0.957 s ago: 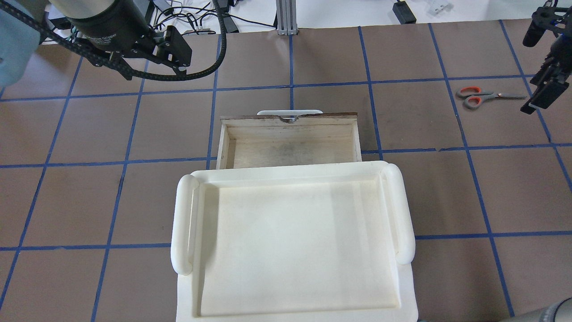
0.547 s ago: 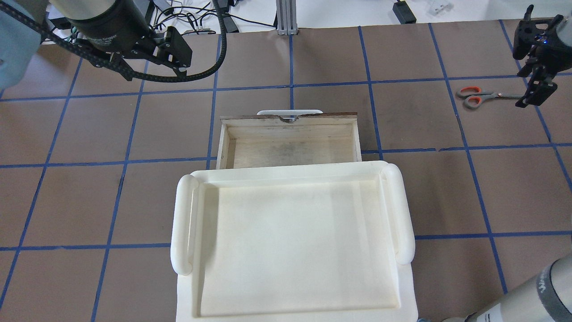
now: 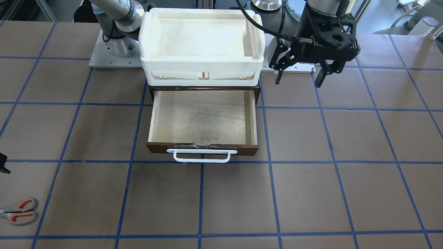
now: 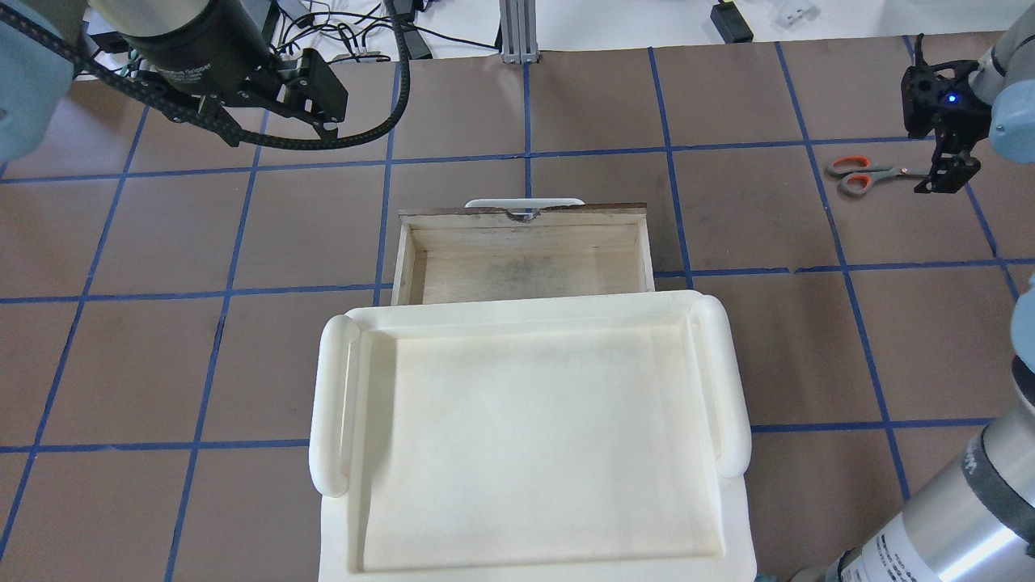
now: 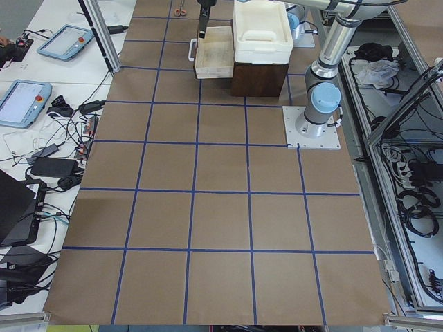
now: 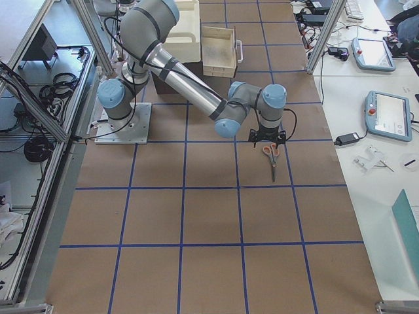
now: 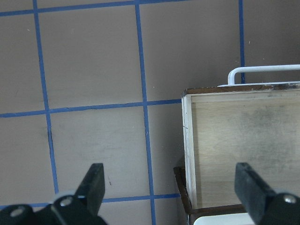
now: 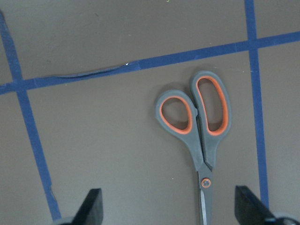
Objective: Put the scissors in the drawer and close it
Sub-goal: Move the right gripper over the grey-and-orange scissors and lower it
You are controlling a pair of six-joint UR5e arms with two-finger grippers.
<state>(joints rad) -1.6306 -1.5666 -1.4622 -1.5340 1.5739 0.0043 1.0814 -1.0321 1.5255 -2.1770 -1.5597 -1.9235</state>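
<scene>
Right gripper (image 8: 168, 194), jaws apart, hovers over scissors (image 8: 202, 145) near table's (image 4: 728, 97) right edge; probably light, stiff, flat: pinch near pivot.

No legible text or labels.

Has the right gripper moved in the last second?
Yes. In the overhead view the right gripper has shifted left, toward the unmoved scissors, and now hangs over their blade tips.
</scene>
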